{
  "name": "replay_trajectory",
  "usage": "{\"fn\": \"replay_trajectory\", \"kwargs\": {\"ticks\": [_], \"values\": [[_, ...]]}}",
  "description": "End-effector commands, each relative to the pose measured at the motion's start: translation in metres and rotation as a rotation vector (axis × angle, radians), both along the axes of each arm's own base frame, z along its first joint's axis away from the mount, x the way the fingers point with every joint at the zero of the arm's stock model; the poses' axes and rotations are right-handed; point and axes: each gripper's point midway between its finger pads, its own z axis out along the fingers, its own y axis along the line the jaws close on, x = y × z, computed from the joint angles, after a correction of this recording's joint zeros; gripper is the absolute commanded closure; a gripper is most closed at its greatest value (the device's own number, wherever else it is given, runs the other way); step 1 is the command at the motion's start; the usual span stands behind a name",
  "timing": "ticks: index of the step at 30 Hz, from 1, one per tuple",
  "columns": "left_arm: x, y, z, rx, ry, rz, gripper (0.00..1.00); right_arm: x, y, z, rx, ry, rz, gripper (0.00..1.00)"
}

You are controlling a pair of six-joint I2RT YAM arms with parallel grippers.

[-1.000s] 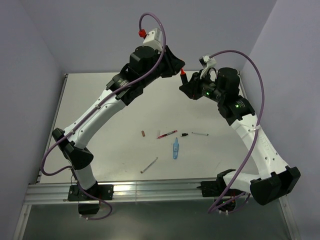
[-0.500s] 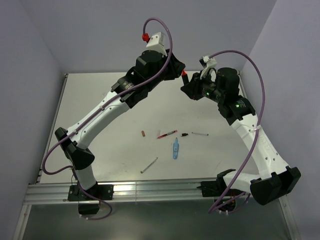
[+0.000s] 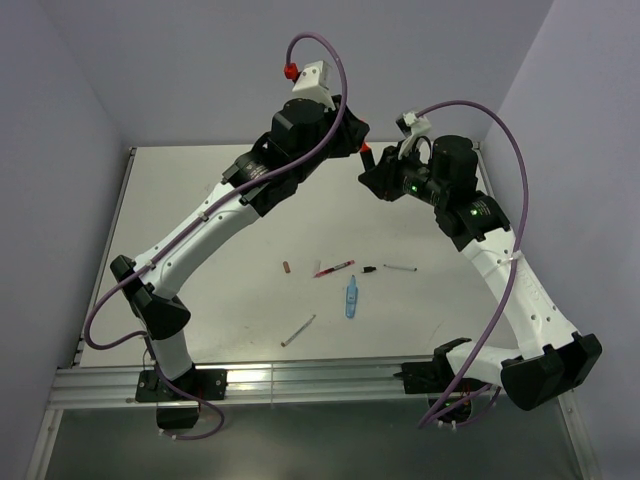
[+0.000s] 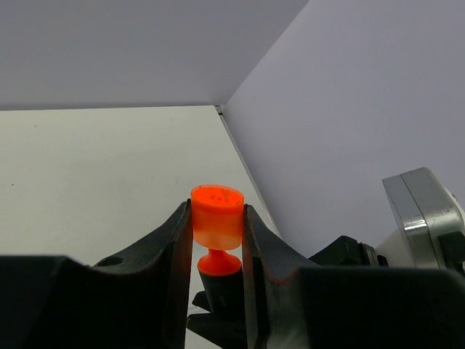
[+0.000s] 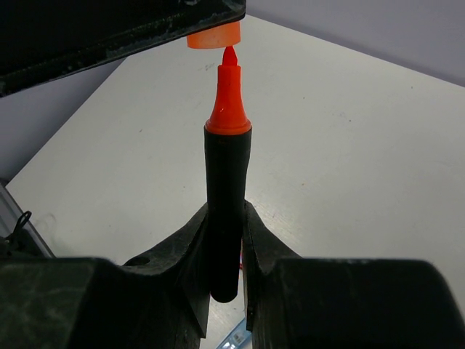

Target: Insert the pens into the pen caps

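My left gripper (image 4: 216,225) is shut on a bright orange cap (image 4: 216,218), held high above the far table. My right gripper (image 5: 227,240) is shut on the stubby black marker with the orange end (image 5: 227,189). Its orange tip points at the cap's mouth (image 5: 214,34) but is still just outside it. In the top view the two meet near the orange tip (image 3: 367,155). On the table lie a red pen (image 3: 334,268), a light-blue marker (image 3: 351,296), a grey pen (image 3: 298,330), a white pen (image 3: 400,268), a dark red cap (image 3: 287,267) and a black cap (image 3: 369,270).
The white table (image 3: 200,200) ends at a metal rail (image 3: 300,378) at the near edge. Lilac walls stand close on the left, back and right. Both arms arch over the table's far half.
My left gripper has turned a little with the orange cap near the marker tip. The gap between cap and tip has not quite closed. The right arm has hardly moved.
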Motion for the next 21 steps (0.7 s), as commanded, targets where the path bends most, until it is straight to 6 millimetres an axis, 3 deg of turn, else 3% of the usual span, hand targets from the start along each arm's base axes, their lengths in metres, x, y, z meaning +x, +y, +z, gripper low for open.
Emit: {"fn": "replay_trajectory", "kwargs": {"ticks": [1, 10, 21], "values": [[-0.002, 0.003, 0.019, -0.014, -0.044, 0.012, 1.0, -0.005, 0.005, 0.033, 0.033, -0.095, 0.029, 1.0], [-0.006, -0.003, 0.005, -0.004, -0.006, -0.022, 1.0, -0.001, 0.004, 0.035, 0.024, -0.102, 0.016, 1.0], [-0.024, -0.02, -0.03, 0.042, 0.06, -0.078, 1.0, 0.007, 0.002, 0.05, 0.029, -0.131, -0.01, 1.0]]}}
